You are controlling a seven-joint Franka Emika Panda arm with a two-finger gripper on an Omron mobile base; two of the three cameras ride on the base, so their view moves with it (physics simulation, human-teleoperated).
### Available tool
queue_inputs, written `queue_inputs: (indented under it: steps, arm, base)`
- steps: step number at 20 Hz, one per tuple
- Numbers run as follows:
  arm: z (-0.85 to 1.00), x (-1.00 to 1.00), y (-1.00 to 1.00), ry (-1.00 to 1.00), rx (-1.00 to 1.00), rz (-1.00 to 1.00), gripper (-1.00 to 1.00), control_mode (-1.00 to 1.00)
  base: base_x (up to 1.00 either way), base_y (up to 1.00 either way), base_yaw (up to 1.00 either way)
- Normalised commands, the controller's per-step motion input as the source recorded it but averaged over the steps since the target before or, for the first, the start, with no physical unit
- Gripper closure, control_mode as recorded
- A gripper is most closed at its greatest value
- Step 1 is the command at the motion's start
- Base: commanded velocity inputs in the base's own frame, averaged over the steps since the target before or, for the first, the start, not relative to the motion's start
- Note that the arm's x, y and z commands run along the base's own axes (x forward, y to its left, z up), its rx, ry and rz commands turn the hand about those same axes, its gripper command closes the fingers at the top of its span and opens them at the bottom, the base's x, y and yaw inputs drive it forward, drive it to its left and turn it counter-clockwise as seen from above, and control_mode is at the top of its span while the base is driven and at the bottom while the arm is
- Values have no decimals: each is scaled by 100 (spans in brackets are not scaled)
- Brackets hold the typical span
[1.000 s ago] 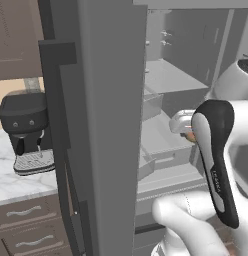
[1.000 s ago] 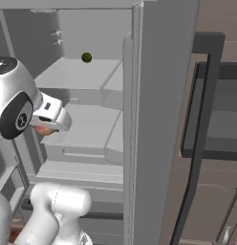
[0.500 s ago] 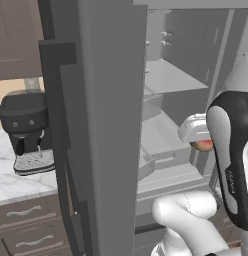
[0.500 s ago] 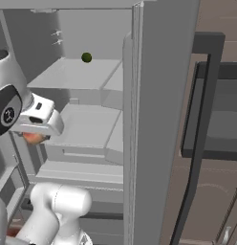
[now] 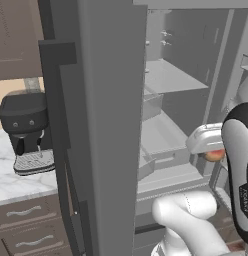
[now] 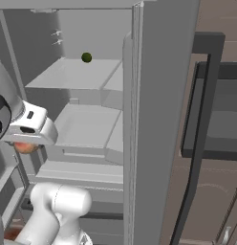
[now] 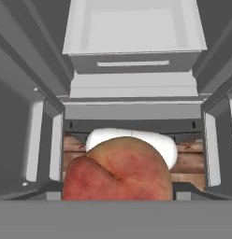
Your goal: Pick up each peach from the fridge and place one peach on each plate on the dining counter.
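The gripper point(image 6: 26, 146) is clamped on a peach point(image 7: 119, 169), which sits right under the white hand and fills the space between the fingers in the hand view. Seen from the left base, the peach point(image 5: 214, 155) peeks out below the hand. The open fridge point(image 6: 87, 122) lies ahead of the gripper, its pale drawer point(image 7: 133, 39) beyond the fruit. A dark green round item point(image 6: 86, 58) rests on the upper shelf, well above and beyond the gripper.
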Motion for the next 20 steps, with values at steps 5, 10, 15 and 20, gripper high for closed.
queue_inputs:
  steps: [5, 10, 15, 20]
  arm:
    - [0, 0, 0, 0, 0, 0, 100, 100]
    - [0, 0, 0, 0, 0, 0, 100, 100]
    - [0, 0, 0, 0, 0, 0, 100, 100]
    - [0, 0, 0, 0, 0, 0, 100, 100]
  base:
    - [-29, -3, -1]
    - [-100, -38, -19]
    - [-60, -30, -62]
    - [0, -21, -88]
